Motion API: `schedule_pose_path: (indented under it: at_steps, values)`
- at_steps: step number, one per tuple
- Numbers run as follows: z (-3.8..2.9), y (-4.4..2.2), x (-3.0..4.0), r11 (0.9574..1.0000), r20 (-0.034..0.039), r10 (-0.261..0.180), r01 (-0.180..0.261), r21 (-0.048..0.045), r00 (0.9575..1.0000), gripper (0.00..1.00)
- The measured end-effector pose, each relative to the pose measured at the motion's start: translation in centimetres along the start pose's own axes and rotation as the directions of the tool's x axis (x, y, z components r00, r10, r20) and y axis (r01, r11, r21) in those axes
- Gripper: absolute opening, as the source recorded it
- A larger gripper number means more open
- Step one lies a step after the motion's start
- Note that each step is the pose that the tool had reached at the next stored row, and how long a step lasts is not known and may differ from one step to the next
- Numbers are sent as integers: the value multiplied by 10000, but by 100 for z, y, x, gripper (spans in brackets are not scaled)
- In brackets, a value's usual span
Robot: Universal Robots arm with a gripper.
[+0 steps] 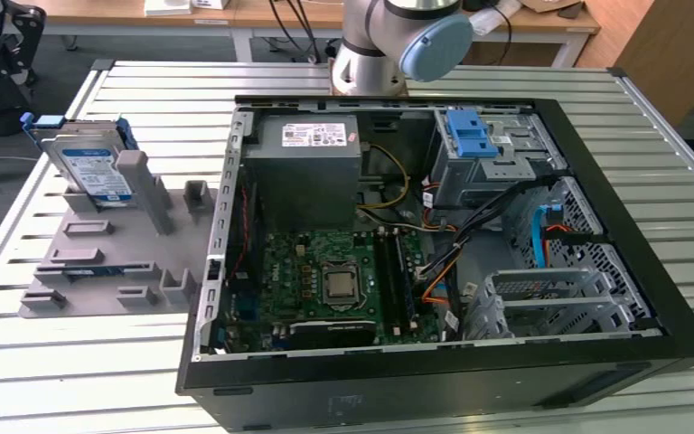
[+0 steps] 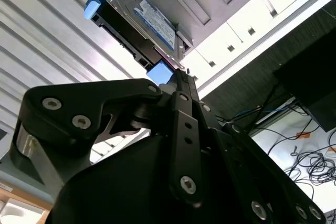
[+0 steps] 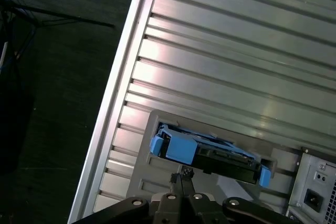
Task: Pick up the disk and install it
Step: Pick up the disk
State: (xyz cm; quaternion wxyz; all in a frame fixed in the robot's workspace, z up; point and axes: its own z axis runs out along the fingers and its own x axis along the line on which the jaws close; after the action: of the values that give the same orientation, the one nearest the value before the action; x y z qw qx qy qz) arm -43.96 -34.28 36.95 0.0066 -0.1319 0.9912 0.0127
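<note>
The disk (image 1: 91, 167), a flat silver-metal hard drive with a blue-and-white label and blue plastic rails, stands on edge in a grey slotted holder (image 1: 94, 262) on the ribbed metal tabletop (image 1: 70, 371). That is at the exterior view's left, outside the open black computer case (image 1: 383, 384).

In the second wrist view the black hand (image 2: 182, 73) points at the disk (image 2: 139, 22). Its fingers are drawn together with nothing between them, and the tips are near a blue rail but, as far as I can tell, not touching it.

In the first wrist view the hand (image 3: 181, 174) sits just beside the disk (image 3: 220, 156), narrow and empty.

To my eye the pick-up isn't done; this is the approach. A grasp would call for the fingers to spread and straddle the disk's thin body.
</note>
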Motion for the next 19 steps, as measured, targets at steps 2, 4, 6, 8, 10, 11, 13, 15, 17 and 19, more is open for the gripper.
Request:
schedule_pose_path:
  at_steps: [2,4,6,8,10,11,13,15,17,19]
  values:
    - [0,0,0,9999,-4,-157,157,-3,9999,11]
    - [0,0,0,9991,-10,-416,416,-7,9991,11]
    - [0,0,0,9975,-16,-702,702,-12,9975,11]
    - [0,0,0,9955,-22,-950,950,-16,9955,11]
    - [0,0,0,9934,-26,-1148,1148,-20,9934,11]
    - [0,0,0,9922,-28,-1244,1244,-22,9922,11]
    - [0,0,0,9896,-32,-1436,1436,-26,9896,11]
    - [0,0,0,9867,-36,-1626,1626,-30,9867,11]
    - [0,0,0,9840,-40,-1784,1784,-33,9839,11]
    - [0,0,0,9809,-43,-1945,1945,-37,9809,11]
